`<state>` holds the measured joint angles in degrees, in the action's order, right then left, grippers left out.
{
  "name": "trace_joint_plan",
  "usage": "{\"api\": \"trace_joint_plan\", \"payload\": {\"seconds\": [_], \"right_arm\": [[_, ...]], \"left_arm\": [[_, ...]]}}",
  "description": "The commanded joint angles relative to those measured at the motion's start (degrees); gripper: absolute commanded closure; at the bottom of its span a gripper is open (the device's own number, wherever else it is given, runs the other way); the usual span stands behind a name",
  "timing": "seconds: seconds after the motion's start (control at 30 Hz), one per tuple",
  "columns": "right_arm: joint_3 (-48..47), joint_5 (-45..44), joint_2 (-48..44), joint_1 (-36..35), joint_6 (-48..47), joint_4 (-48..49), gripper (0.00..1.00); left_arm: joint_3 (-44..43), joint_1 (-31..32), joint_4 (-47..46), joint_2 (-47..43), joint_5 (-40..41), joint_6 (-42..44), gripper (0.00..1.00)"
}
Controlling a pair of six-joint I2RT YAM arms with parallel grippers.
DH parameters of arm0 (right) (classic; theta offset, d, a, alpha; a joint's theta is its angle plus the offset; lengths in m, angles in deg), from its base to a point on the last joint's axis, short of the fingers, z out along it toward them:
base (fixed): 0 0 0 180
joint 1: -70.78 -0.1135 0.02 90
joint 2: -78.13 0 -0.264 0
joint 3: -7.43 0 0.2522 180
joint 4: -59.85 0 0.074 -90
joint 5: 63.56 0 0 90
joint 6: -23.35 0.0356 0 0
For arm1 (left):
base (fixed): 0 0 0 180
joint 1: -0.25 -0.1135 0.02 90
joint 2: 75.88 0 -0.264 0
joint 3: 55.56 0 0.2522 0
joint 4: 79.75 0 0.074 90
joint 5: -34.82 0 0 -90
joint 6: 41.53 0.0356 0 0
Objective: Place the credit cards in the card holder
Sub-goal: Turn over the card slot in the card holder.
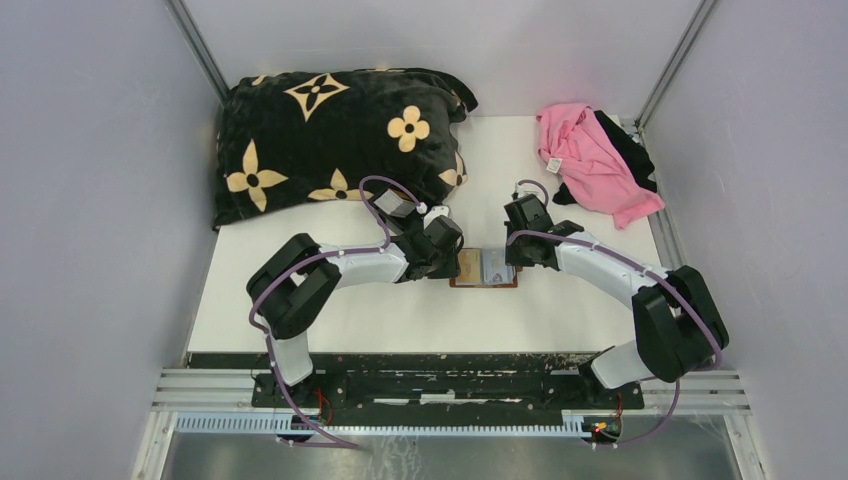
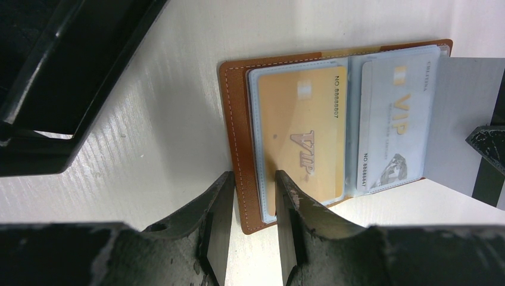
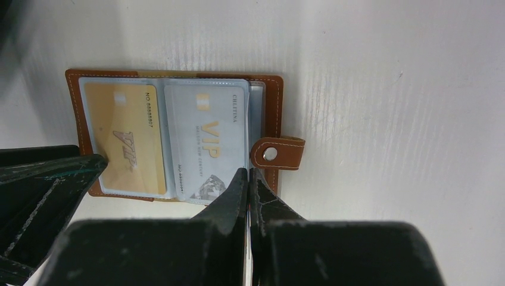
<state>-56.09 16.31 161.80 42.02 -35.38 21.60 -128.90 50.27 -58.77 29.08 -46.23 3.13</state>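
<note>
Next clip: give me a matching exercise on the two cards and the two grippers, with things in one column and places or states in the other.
Things:
1. orange card
2. grey card
3. left gripper
4. right gripper

Places or states:
A. jaws pressed together
B. jaws apart at the card holder edge
C. pocket beside the snap tab
D. pocket far from the snap tab

Pairs: 1-D, 2-C, 3-B, 4-A

brown card holder [image 2: 235, 119], orange card [image 2: 304, 131], grey-blue card [image 2: 396, 119], pink cloth [image 1: 590, 160]
</note>
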Motion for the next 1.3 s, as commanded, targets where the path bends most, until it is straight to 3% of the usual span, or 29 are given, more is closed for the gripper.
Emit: {"api": "trace_joint_plan", "payload": {"seconds": [0.0,1.27], "right_arm": [[-1.5,-0.9,-1.9,0.2,0.4,0.7,0.99],[-2.3,-3.1,-2.3,0.4,-1.3,-0.6,0.99]], "left_arm": [[3.5,0.7,8.8,4.2,0.3,0.3,0.6],[3.0,0.8,9.4,5.1,0.2,0.6,0.6]]}}
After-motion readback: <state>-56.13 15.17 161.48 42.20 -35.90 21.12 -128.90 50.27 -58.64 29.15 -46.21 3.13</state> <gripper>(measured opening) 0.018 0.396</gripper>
